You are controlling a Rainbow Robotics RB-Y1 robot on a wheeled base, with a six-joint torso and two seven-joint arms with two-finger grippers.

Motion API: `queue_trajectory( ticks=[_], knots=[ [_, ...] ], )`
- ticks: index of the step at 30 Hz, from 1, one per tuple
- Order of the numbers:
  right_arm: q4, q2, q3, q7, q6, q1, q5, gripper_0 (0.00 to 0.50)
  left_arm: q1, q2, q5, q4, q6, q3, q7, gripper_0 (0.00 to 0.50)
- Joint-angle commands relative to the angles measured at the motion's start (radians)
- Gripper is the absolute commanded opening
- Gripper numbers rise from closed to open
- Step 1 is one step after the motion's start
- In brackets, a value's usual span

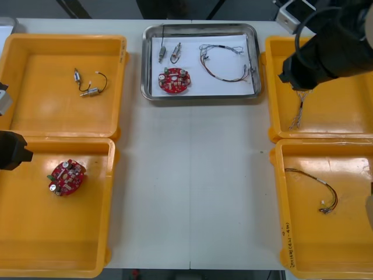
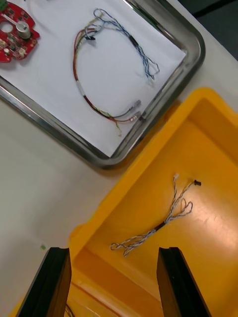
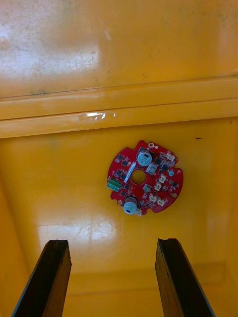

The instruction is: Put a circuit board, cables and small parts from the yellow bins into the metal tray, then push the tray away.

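Observation:
The metal tray with a white inside holds a round red circuit board, two small metal parts and a red and yellow cable joined to a blue and white strand. My right gripper is open above the far right yellow bin, over a twisted blue and white cable lying on the bin floor. The same tray corner and its cable lie beyond the fingers. At the table's left edge my left gripper stands open above another red circuit board in the near left bin.
The far left bin holds small metal parts with a black cable. A red and yellow cable lies in the near right bin. Bare table runs between the two rows of bins.

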Motion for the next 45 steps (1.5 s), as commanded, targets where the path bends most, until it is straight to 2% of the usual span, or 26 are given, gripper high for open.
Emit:
queue_trajectory(
  ticks=[1,5,13,21,24,30,45],
  knots=[
    [-0.067,-0.082,-0.1,-0.141,0.003,0.088,-0.061,0.5,0.017,0.044,0.006,-0.028,0.006,0.025,0.016,0.5],
    [-0.071,-0.133,-0.163,-0.19,0.003,0.165,-0.118,0.5,0.017,0.044,0.006,-0.028,0.006,0.025,0.016,0.5],
    [-0.071,-0.19,-0.309,-0.19,0.003,0.336,-0.147,0.5,0.017,0.044,0.006,-0.028,0.006,0.025,0.016,0.5],
    [-0.071,-0.253,-0.427,-0.194,0.003,0.475,-0.273,0.5,0.017,0.044,0.006,-0.028,0.006,0.025,0.016,0.5],
    [-0.071,-0.254,-0.462,-0.197,0.003,0.511,-0.305,0.5,0.017,0.044,0.006,-0.028,0.006,0.025,0.016,0.5],
    [-0.077,-0.256,-0.491,-0.213,0.003,0.574,-0.324,0.5,0.017,0.044,0.006,-0.028,0.006,0.025,0.016,0.5],
    [-0.097,-0.245,-0.494,-0.271,0.003,0.628,-0.322,0.5,0.017,0.044,0.006,-0.028,0.006,0.025,0.016,0.5]
  ],
)
